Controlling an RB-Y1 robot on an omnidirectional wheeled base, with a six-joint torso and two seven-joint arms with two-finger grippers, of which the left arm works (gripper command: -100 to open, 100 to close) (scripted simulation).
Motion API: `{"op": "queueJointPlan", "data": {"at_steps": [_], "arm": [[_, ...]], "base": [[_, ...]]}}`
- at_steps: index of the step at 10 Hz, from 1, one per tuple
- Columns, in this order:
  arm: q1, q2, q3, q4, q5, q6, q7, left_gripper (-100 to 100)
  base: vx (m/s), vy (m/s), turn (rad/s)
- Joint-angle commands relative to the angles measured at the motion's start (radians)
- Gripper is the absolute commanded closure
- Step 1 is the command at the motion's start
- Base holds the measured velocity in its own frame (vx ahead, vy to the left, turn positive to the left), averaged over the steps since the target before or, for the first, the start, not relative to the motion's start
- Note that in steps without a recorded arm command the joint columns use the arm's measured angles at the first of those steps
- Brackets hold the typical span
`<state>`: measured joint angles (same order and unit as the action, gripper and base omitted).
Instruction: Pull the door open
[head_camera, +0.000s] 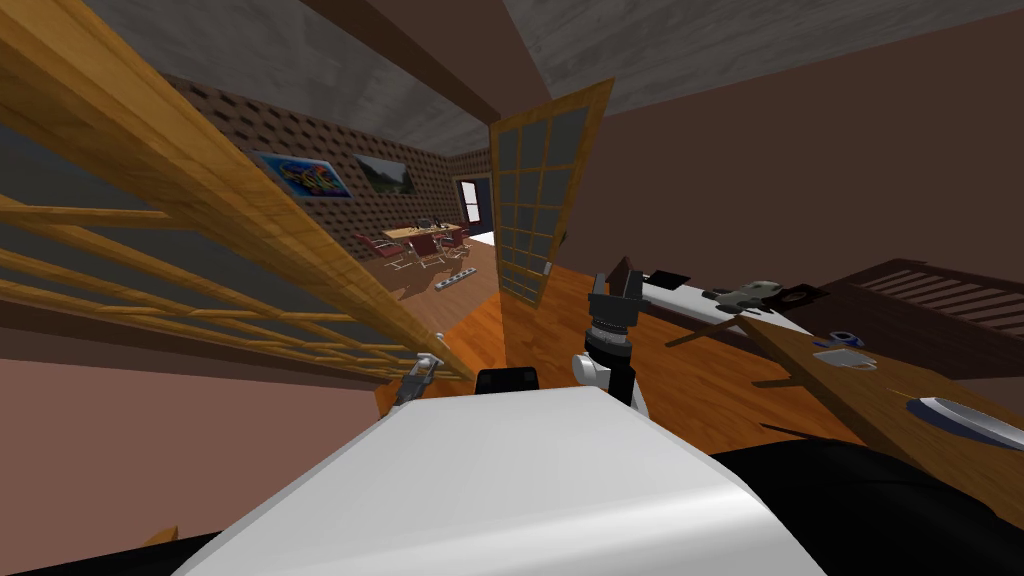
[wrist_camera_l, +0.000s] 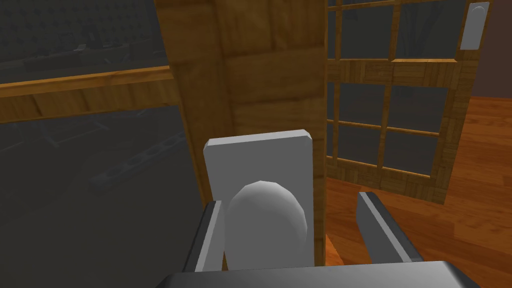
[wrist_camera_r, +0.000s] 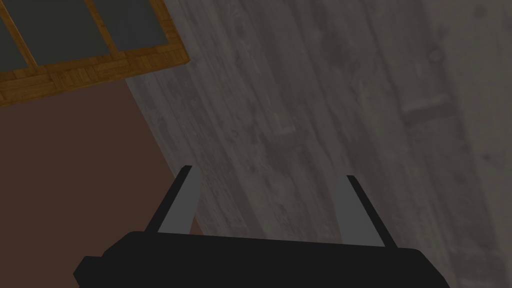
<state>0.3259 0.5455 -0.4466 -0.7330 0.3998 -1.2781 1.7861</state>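
A wooden door (head_camera: 250, 210) with dark glass panes stands swung toward me on my left. On its edge (wrist_camera_l: 260, 65) is a grey plate (wrist_camera_l: 260, 155) with a rounded grey knob (wrist_camera_l: 265, 230). My left gripper (wrist_camera_l: 289, 200) is open around that knob, which lies close against one finger (wrist_camera_l: 207, 235) and apart from the other. The head view shows the left gripper (head_camera: 422, 372) low at the door's edge. A second door leaf (head_camera: 540, 200) stands ajar ahead, with its own grey handle (wrist_camera_l: 472, 25). My right gripper (head_camera: 615, 290) is raised and open (wrist_camera_r: 267, 174), holding nothing.
A wooden table (head_camera: 850, 400) to my right holds a mug (head_camera: 845, 357) and a plate (head_camera: 965, 420). Behind it is a white desk (head_camera: 690, 300) with small items. Through the doorway is a table with red chairs (head_camera: 425, 245), and a power strip (head_camera: 455, 280) lies on the floor.
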Motion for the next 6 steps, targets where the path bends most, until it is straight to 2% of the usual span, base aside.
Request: {"op": "queueJointPlan", "data": {"at_steps": [1,4,6], "arm": [[0.004,-0.008,-0.022,0.022,-0.016,-0.037,0.011,100],[0.008,-0.007,-0.040,0.073,-0.033,-0.103,0.027,100],[0.010,-0.007,-0.047,0.094,-0.040,-0.130,0.033,100]], "base": [[0.013,-0.031,-0.044],[0.009,-0.018,-0.014],[-0.003,-0.003,-0.007]]}}
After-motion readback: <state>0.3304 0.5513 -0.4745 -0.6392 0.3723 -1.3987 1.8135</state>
